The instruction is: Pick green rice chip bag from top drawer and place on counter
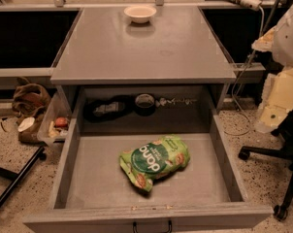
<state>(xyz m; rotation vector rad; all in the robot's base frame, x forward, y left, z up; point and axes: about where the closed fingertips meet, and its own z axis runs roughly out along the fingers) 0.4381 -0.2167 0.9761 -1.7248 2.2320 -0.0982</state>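
Note:
The green rice chip bag (154, 162) lies flat on the bottom of the open top drawer (83, 178), near the middle and a little toward the front. Its dark green round logo faces up. The drawer is pulled fully out, with its dark handle (152, 226) at the bottom edge of the view. The grey counter (185, 52) spreads above and behind the drawer. My gripper is in view; white and cream parts of it and my arm (284, 57) show at the right edge, well away from the bag.
A white bowl (140, 13) stands at the back of the counter. A dark roll of tape (145, 103) and small items lie in the recess behind the drawer. A clear bin of clutter (53, 123) hangs at the left. An office chair base (277, 178) is at the right.

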